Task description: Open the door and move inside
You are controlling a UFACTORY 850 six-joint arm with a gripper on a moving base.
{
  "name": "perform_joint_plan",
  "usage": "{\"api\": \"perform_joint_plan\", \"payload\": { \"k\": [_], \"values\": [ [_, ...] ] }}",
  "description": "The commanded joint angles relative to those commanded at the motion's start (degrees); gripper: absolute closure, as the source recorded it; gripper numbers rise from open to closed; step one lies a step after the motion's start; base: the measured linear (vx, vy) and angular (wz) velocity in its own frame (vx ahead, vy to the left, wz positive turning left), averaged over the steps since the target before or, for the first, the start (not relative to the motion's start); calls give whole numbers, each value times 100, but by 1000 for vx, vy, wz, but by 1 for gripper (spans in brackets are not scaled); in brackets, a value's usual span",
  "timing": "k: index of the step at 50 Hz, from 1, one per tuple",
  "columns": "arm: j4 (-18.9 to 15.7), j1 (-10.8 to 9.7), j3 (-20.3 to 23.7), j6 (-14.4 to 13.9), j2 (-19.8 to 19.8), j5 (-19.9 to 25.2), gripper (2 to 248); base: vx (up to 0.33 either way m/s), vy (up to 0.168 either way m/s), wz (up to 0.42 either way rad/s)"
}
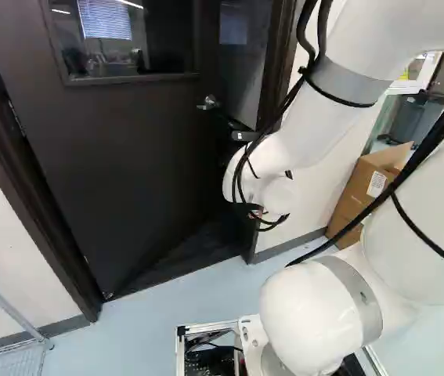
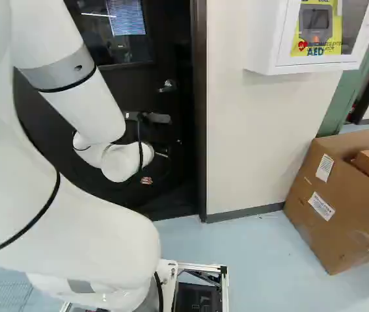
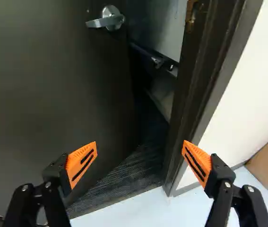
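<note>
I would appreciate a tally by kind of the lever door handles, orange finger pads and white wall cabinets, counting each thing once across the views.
Lever door handle: 1
Orange finger pads: 2
White wall cabinet: 1
Total: 4

We see the floor [image 1: 139,329] brightly lit, with deep shadow in the doorway [image 3: 149,130] ahead of the end effector [image 2: 146,181].

Handle [image 3: 113,19] on door [image 1: 120,164]; door in frame [image 2: 199,130]; box [image 2: 334,201] right of frame.
</note>
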Motion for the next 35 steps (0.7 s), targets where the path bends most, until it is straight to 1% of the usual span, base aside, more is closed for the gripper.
{"api": "perform_joint_plan", "payload": {
  "k": [20, 27, 35],
  "values": [
    [0, 0, 0, 0, 0, 0, 3, 12, -3, 12],
    [0, 0, 0, 0, 0, 0, 3, 97, 14, -14],
    [0, 0, 0, 0, 0, 0, 3, 115, 52, -21]
  ]
}}
